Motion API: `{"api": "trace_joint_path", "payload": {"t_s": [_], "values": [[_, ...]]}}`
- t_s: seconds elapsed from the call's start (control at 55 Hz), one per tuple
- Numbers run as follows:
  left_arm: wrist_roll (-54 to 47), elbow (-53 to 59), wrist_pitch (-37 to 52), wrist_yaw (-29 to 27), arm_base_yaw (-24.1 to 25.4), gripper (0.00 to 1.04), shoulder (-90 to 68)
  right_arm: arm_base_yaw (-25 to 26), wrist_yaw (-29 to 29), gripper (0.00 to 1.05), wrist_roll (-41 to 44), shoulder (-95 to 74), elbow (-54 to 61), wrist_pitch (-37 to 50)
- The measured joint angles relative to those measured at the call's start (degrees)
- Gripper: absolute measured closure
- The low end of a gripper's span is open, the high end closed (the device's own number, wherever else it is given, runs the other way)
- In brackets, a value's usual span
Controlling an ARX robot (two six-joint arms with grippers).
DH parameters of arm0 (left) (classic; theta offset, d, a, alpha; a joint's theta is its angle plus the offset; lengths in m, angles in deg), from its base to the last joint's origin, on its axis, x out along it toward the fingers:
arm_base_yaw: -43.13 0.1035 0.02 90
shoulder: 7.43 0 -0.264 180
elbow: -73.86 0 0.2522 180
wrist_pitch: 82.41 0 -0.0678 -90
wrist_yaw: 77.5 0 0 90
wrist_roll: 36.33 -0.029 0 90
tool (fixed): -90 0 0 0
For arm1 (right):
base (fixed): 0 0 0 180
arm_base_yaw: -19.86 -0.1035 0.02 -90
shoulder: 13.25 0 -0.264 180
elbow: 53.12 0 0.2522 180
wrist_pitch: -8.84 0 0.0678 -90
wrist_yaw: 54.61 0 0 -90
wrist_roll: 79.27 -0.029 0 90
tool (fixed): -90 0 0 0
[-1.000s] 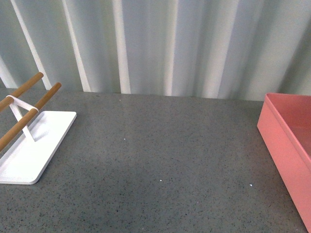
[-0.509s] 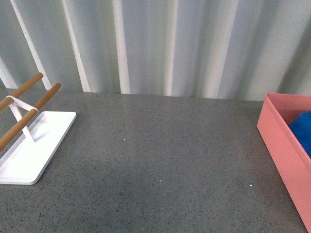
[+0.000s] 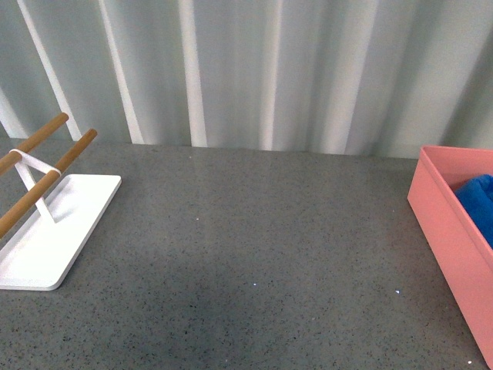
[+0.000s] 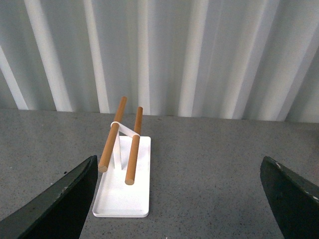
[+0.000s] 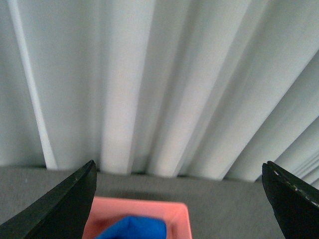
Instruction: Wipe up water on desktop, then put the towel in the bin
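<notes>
The blue towel [image 3: 477,199] lies inside the salmon-pink bin [image 3: 451,239] at the right edge of the dark grey speckled desktop [image 3: 254,247]. In the right wrist view the towel [image 5: 132,229] shows in the bin [image 5: 172,211], below my open right gripper [image 5: 182,206], which is empty and held above it. My left gripper [image 4: 184,199] is open and empty above the desktop [image 4: 209,164]. Neither gripper shows in the front view.
A flat white tray [image 3: 46,239] with two wooden rails [image 3: 46,166] stands at the left of the desktop; it also shows in the left wrist view [image 4: 122,189]. A white corrugated wall [image 3: 262,69] runs along the back.
The bin was empty earlier. The blue towel has come into it and now lies inside.
</notes>
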Motion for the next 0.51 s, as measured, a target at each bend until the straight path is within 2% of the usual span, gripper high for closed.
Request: {"api": "trace_joint_path", "payload": {"t_s": [0.091, 0.255, 0.4, 0.455, 0.509], "values": [[0.0, 0.0, 0.0, 0.0, 0.0, 0.07, 0.0, -0.6, 0.2, 0.07, -0.4, 7.9, 8.9, 5.8], [0.0, 0.0, 0.0, 0.0, 0.0, 0.07, 0.0, -2.4, 0.3, 0.07, 0.8, 19.2, 23.5, 8.5], [0.0, 0.0, 0.0, 0.0, 0.0, 0.07, 0.0, -4.2, 0.0, 0.07, 4.0, 29.0, 34.2, 6.1], [0.0, 0.0, 0.0, 0.0, 0.0, 0.07, 0.0, -4.7, 2.7, 0.13, 1.7, 32.8, 37.8, 6.4], [0.0, 0.0, 0.0, 0.0, 0.0, 0.07, 0.0, -6.5, 2.1, 0.24, -3.8, 38.2, 41.9, 5.6]]}}
